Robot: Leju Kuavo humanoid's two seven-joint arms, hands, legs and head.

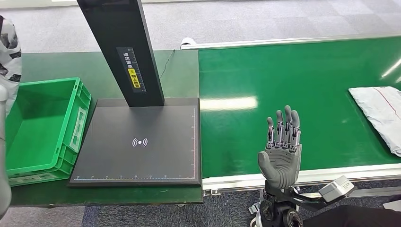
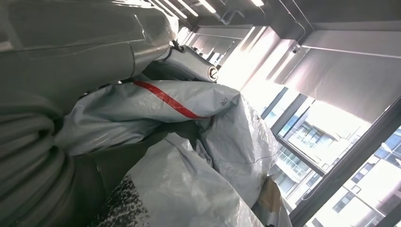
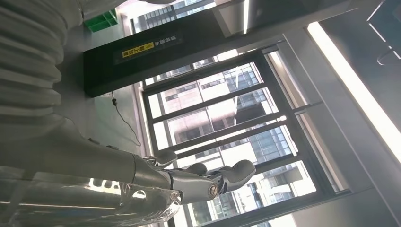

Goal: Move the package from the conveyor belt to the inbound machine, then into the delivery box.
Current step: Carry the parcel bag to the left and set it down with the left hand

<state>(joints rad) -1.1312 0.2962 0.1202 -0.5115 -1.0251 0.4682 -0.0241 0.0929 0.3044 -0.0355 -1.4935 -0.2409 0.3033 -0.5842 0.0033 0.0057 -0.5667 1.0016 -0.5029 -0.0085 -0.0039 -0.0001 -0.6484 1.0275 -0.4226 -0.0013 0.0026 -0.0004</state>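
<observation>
Green covers both work surfaces: a dark green tabletop (image 1: 182, 71) on the left and a brighter green conveyor belt (image 1: 293, 94) on the right, with grey carpet beyond them.

Over the near edge of the belt, the right hand (image 1: 281, 151) stands upright with its palm turned toward the camera, fingers straight and slightly apart, holding nothing. In the right wrist view the same hand (image 3: 189, 182) reaches out against tall windows, its fingers extended.

Held up at the far left edge of the head view, the left hand grips a crumpled grey package (image 1: 9, 47) above the green box (image 1: 71, 137). In the left wrist view the left hand (image 2: 94, 38) wraps over that package (image 2: 189, 142), a grey plastic bag with a red stripe, and windows show behind it.

A second grey package (image 1: 380, 113) with a thin red line lies flat on the belt at the right edge, well apart from the right hand.

Between the box and the belt sits the flat black scanner pad (image 1: 142, 142) with a white wireless mark at its middle, and a black post (image 1: 125, 47) with a yellow label rises from its far edge. The box touches the pad's left side.
</observation>
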